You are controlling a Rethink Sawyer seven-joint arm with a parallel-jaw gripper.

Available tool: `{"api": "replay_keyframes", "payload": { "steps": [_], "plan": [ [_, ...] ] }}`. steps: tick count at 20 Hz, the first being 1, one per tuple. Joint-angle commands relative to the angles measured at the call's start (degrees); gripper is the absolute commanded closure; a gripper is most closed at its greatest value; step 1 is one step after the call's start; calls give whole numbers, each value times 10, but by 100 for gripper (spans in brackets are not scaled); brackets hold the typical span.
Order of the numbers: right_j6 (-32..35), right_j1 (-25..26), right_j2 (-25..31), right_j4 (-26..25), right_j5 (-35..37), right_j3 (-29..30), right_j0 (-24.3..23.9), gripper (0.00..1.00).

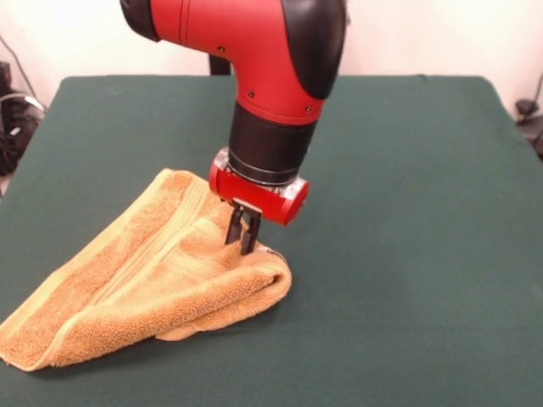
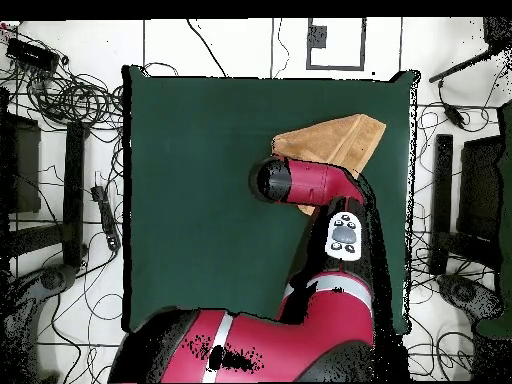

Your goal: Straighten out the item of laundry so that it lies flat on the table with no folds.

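The item of laundry (image 1: 161,284), a golden-orange towel, lies folded over itself at the near left of the green table (image 1: 407,212), running from a flat corner at the front edge to a raised hump on the right. My gripper (image 1: 243,246) comes down onto that hump, its two dark fingers (image 1: 234,227) drawn close together with a fold of the towel pinched at their tips. In the overhead view the towel (image 2: 340,138) shows beside the table's (image 2: 200,200) far right edge, partly covered by the arm, and the gripper itself is hidden under the arm's head.
The red and black arm (image 2: 320,185) reaches across the right part of the table. Cables and black equipment (image 2: 70,110) lie on the floor around the table's sides. The towel's low corner (image 1: 21,352) sits near the table's front edge.
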Motion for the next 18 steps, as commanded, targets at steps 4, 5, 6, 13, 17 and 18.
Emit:
{"api": "replay_keyframes", "payload": {
  "steps": [4,5,6,13,17,18],
  "plan": [
    [-52,20,78,-29,109,70,-20,100],
    [-51,20,76,-30,116,66,-18,100],
    [-53,21,71,-32,129,59,-14,100],
    [-51,12,65,-38,144,59,-5,100],
    [-64,2,73,-37,169,67,-5,100],
    [-68,-1,77,-35,181,70,-7,100]
  ]
}}
